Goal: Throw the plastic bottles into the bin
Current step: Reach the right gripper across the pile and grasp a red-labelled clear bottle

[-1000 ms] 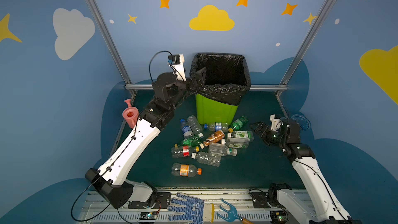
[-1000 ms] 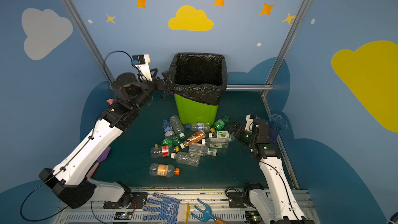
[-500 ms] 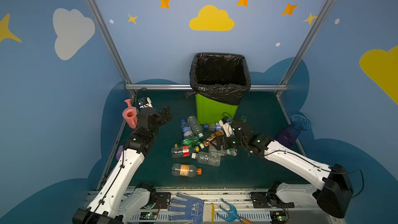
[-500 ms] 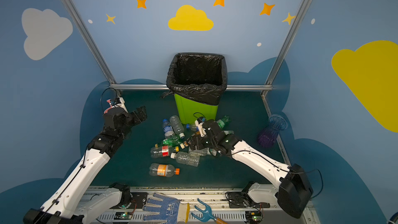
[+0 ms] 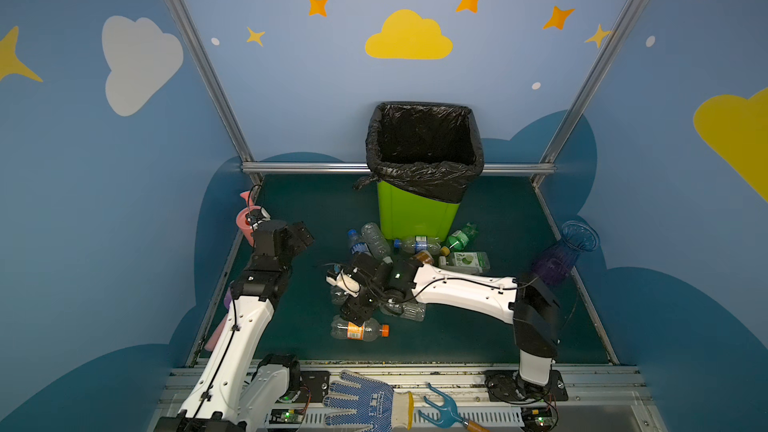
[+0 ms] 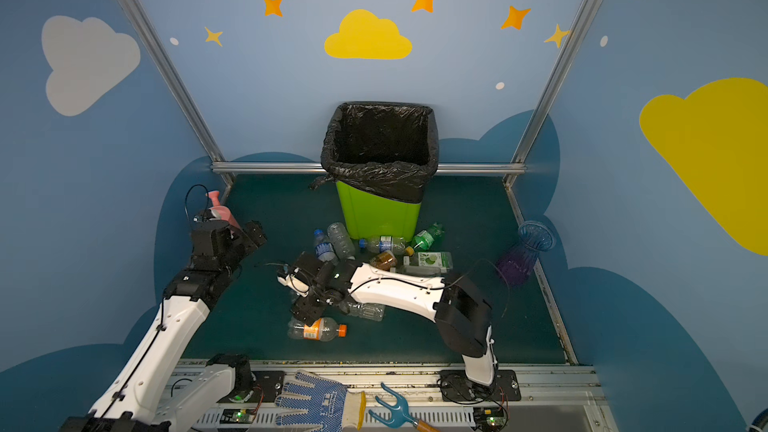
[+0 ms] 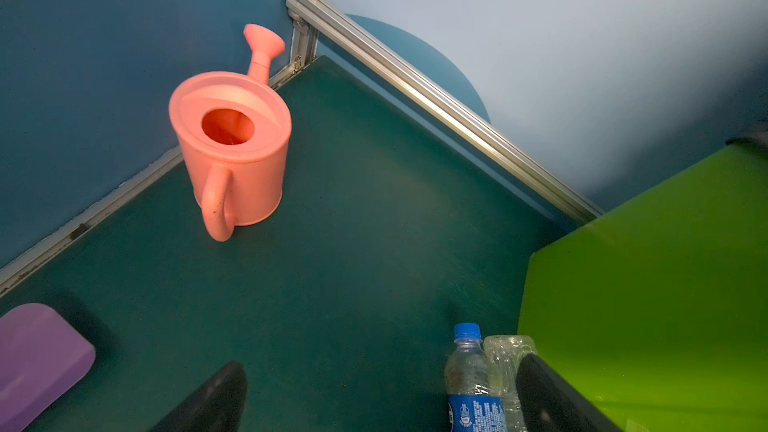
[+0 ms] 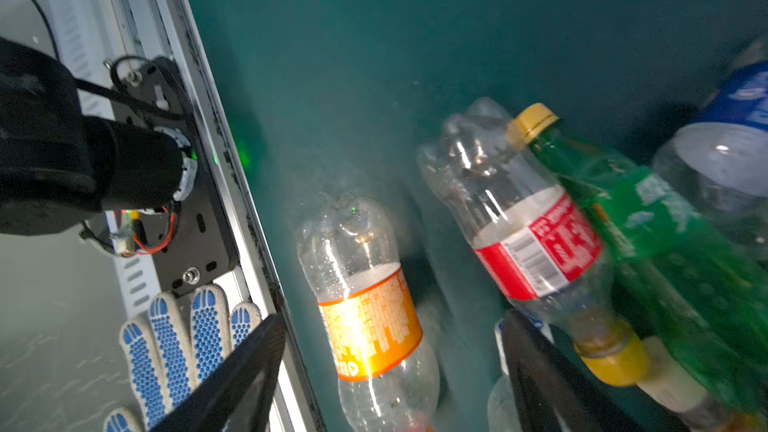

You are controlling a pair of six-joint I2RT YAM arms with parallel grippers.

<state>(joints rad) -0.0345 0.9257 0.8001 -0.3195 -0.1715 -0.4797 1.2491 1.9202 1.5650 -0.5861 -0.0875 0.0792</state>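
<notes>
No wording can be read, white print on red bottle label blurred, barcode noted beside it, orange bottle label print illegible.

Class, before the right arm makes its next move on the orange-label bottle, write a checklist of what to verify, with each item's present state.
1. Right gripper fingers apart: ok.
2. Orange-label bottle lined up between them in the right wrist view: ok.
3. Red-label bottle clear of the near finger: cannot tell.
4. Left gripper open and empty: ok.
5. Bin mouth unobstructed: ok.
</notes>
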